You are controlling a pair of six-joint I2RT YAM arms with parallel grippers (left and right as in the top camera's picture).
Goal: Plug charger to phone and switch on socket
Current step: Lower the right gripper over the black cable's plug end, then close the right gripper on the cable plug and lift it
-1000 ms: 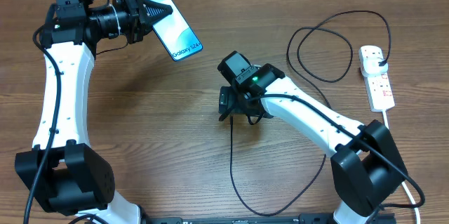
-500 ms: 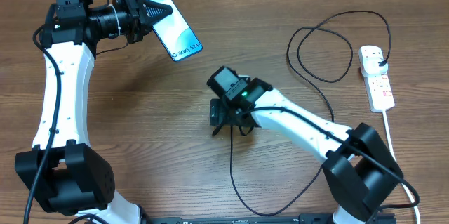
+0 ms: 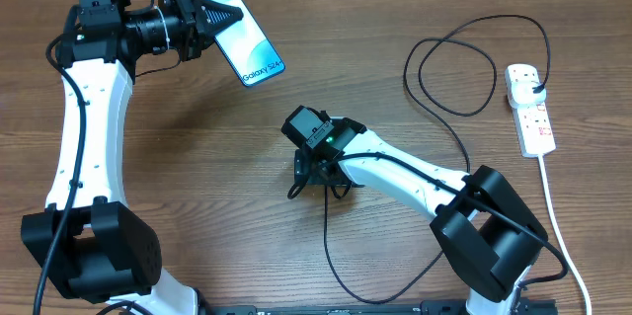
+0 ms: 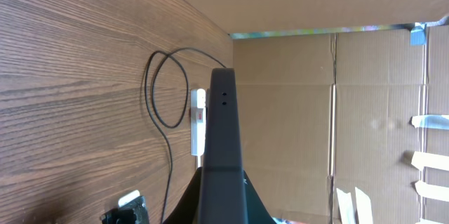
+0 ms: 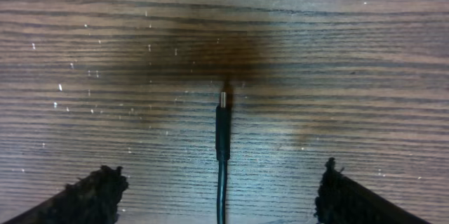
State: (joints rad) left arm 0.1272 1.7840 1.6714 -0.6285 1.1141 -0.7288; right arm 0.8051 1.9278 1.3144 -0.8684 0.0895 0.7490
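Since a second ago my right arm has swung toward 9 o'clock, so the right fingers (image 3: 308, 171) now stand nearer the middle of the table (image 3: 197, 206). The left arm and the phone have not moved.

Closest to the bases, at 6 o'clock, the charger (image 3: 327, 231) runs as a thin black line up to the right fingers. In the right wrist view its small plug tip (image 5: 223, 102) lies flat on the wood. The right fingers (image 5: 91, 196) are spread wide, one on each side of the cable, and hold nothing.

Farther on, the cable makes a big loop toward 2 o'clock and ends in the white plug head (image 3: 534, 81), which sits in the far end of the socket (image 3: 533, 122). The socket lies at 3 o'clock, and its white cord (image 3: 555, 216) goes back toward 5 o'clock.

Farthest, at 11 o'clock, the left fingers (image 3: 209, 17) are closed on one end of the phone (image 3: 252, 48), whose lit screen faces up. In the left wrist view I see the phone (image 4: 223, 133) only edge-on, clamped between the left fingers (image 4: 184, 210).
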